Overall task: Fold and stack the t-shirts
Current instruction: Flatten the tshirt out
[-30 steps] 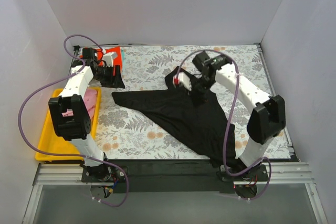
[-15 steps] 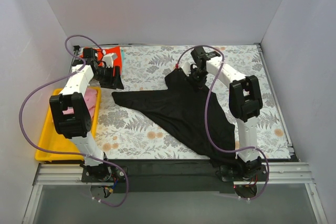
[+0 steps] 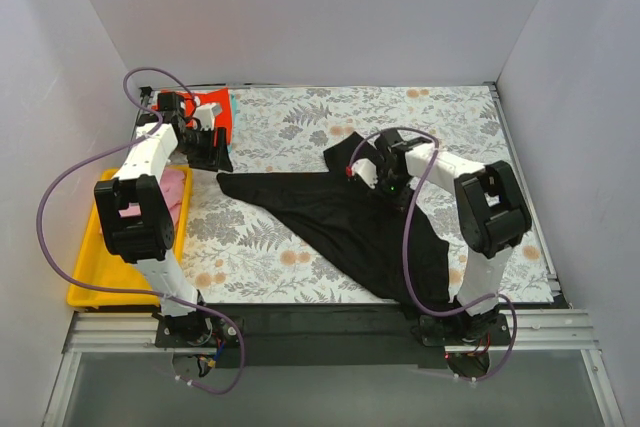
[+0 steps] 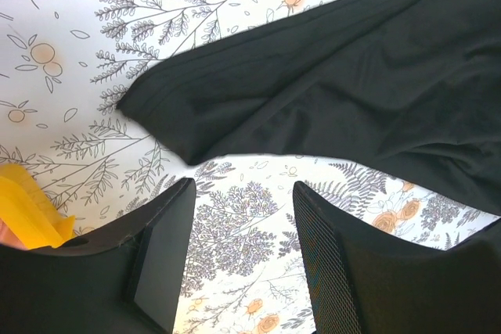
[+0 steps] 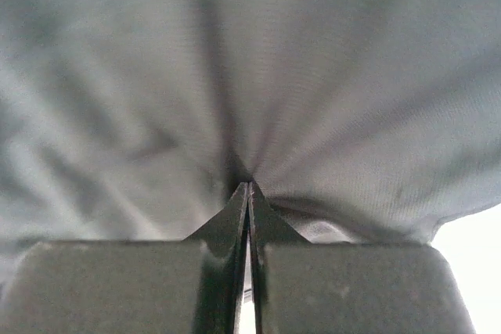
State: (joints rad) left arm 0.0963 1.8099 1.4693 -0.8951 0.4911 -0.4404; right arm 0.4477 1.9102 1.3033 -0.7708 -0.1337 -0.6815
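Note:
The large black t-shirt (image 3: 345, 222) lies spread out and rumpled across the middle of the floral cloth. My right gripper (image 3: 372, 177) is over its upper part and shut on a pinch of the cloth, which puckers at the jaw tips (image 5: 248, 187) in the right wrist view. My left gripper (image 3: 212, 152) is open and empty at the back left, just above the shirt's left sleeve tip (image 4: 153, 107). The red-orange t-shirt (image 3: 213, 105) lies at the back left corner with a teal t-shirt's edge (image 3: 231, 107) beside it. The pink t-shirt (image 3: 176, 192) lies in the tray.
A yellow plastic tray (image 3: 85, 267) sits at the left edge of the table, and its corner shows in the left wrist view (image 4: 23, 209). White walls close in the back and both sides. The grey-and-orange floral table cloth (image 3: 250, 247) covers the table.
My right gripper has come from the back of the table toward the middle, dragging the shirt's upper part with it. The shirt's left tip shifted slightly. The left arm has barely moved.

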